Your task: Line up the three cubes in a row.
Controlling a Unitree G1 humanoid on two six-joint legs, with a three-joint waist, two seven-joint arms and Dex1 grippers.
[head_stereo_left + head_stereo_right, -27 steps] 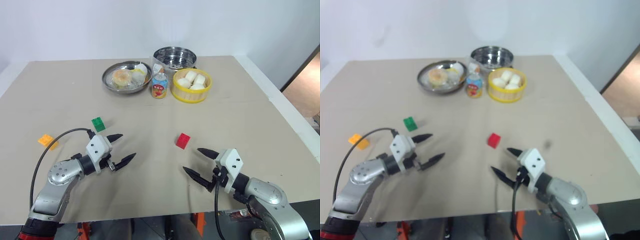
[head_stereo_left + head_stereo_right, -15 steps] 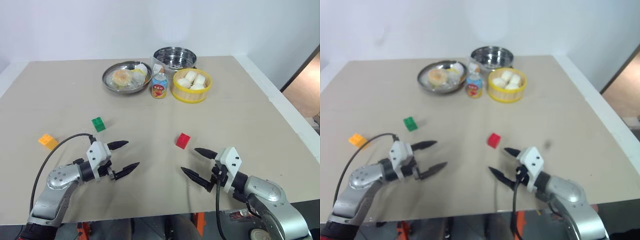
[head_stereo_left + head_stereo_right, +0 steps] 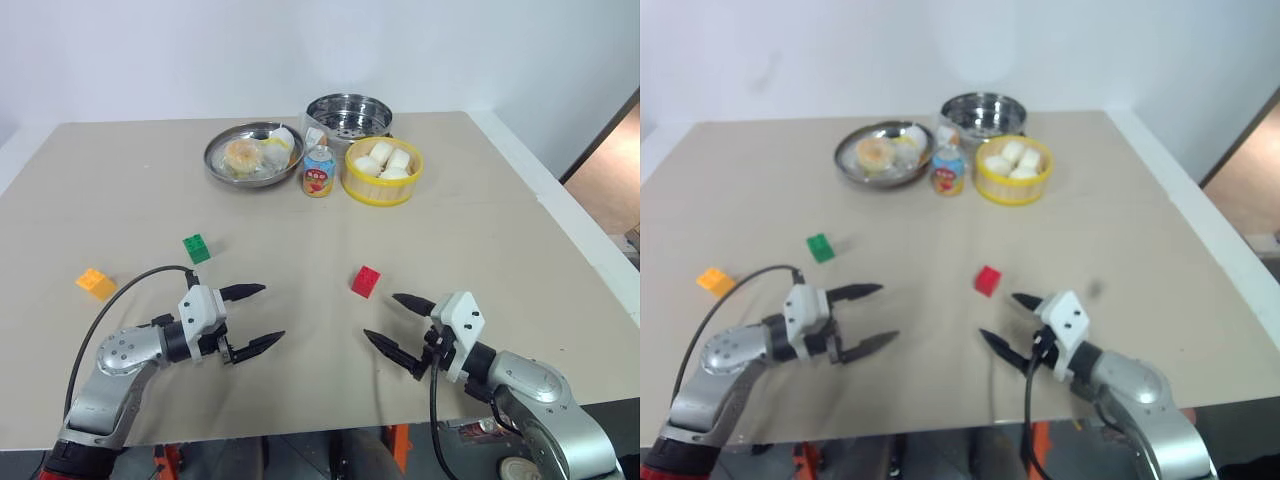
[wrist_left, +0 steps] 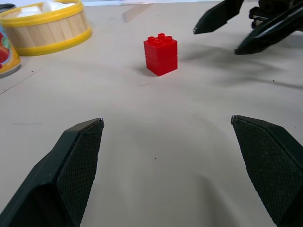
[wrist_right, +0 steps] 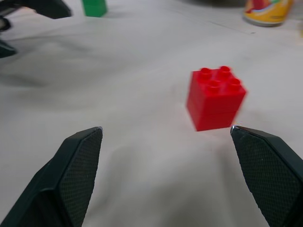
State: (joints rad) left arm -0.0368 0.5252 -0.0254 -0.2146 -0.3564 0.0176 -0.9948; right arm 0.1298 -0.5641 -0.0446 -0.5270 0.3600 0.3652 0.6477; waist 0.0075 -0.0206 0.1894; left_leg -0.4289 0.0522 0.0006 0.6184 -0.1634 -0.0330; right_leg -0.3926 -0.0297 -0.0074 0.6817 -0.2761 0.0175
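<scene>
Three studded cubes lie apart on the tan table (image 3: pixel 480 230). The red cube (image 3: pixel 366 281) sits near the middle, the green cube (image 3: pixel 197 248) left of it, and the orange-yellow cube (image 3: pixel 95 283) at the far left. My left gripper (image 3: pixel 262 316) hovers open at the front left, below the green cube, pointing right toward the red cube (image 4: pixel 161 55). My right gripper (image 3: pixel 392 322) is open just in front of the red cube (image 5: pixel 215 98), pointing left. Neither holds anything.
At the back stand a metal plate (image 3: pixel 222 160) with a bun, a small printed drink can (image 3: pixel 319 172), a yellow basket (image 3: pixel 352 182) of white buns and a steel steamer pot (image 3: pixel 349 116). The table's right edge (image 3: pixel 560 205) drops off to the floor.
My left gripper has moved down and to the right, toward the table's front, away from the green cube. The right gripper has barely shifted. The cubes stay put.
</scene>
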